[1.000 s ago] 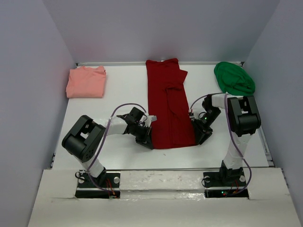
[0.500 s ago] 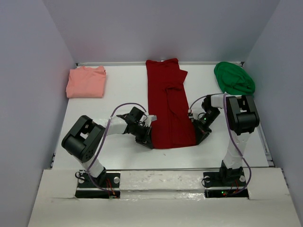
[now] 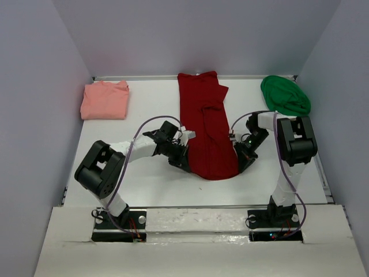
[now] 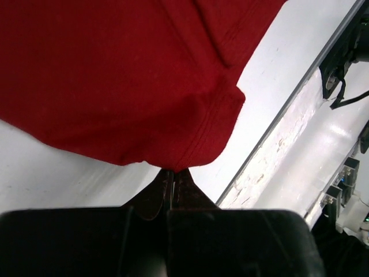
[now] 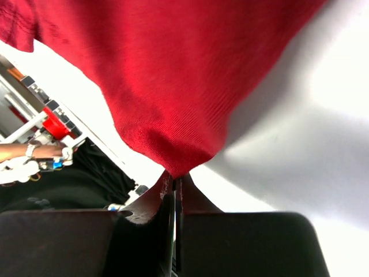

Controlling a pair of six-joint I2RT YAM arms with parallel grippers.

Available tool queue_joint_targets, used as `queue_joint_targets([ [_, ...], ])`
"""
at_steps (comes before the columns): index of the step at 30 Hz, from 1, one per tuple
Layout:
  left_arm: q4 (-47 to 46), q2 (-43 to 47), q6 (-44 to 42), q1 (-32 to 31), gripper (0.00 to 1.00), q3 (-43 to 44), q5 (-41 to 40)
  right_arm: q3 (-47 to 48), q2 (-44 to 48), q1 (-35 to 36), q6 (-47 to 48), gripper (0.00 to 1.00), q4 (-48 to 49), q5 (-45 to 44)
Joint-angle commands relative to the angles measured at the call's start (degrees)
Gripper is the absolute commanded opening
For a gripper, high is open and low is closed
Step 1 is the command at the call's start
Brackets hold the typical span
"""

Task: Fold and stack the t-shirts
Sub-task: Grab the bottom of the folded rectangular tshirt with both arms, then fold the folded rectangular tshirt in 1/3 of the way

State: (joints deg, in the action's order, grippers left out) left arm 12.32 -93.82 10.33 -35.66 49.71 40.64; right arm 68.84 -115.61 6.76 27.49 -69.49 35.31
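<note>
The dark red t-shirt (image 3: 204,124) lies as a long folded strip down the middle of the table, its near hem lifted and curved. My left gripper (image 3: 185,164) is shut on the hem's left corner (image 4: 176,156). My right gripper (image 3: 237,166) is shut on the hem's right corner (image 5: 176,164). In both wrist views the red cloth hangs from the pinched jaws above the white table. A salmon-pink t-shirt (image 3: 105,99) lies folded at the back left. A bright green t-shirt (image 3: 284,95) sits bunched at the back right.
Grey walls close in the white table (image 3: 150,184) on the left, back and right. A metal rail (image 3: 196,205) runs along the near edge, with both arm bases in front of it. Cables loop off each arm.
My right gripper has shut on the red shirt's near right corner. My left gripper has lifted the near hem and moved slightly, so the hem now curves off the table.
</note>
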Motion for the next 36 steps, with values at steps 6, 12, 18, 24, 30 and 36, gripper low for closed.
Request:
queue_joint_targets([
  [6,2.71,6.80,-3.38,-0.38,0.00,2.23,-1.00,5.60,7.94,-0.35,0.38,0.00,-5.39,-0.59],
  [12,3.77,8.83,-6.11,-0.29,0.00,5.12,-7.06,9.90,8.56,-0.35,-0.15,0.00,-6.79,-0.95],
  [18,4.56,5.85,-8.04,-0.20,0.00,9.52,-13.39,14.92,6.19,-0.35,-0.06,0.00,-7.32,0.64],
  [24,7.98,0.14,-10.50,0.15,0.00,17.78,-14.63,18.52,3.38,-0.35,-0.41,0.00,-6.71,1.52],
  [30,10.88,-5.40,-13.58,0.85,0.00,24.63,-15.33,23.26,0.92,-0.35,-0.77,0.00,-6.18,0.29],
  [36,12.03,-7.25,-13.67,1.82,0.00,28.51,-17.08,30.20,-2.16,-0.35,-3.04,0.00,-4.95,-0.85],
])
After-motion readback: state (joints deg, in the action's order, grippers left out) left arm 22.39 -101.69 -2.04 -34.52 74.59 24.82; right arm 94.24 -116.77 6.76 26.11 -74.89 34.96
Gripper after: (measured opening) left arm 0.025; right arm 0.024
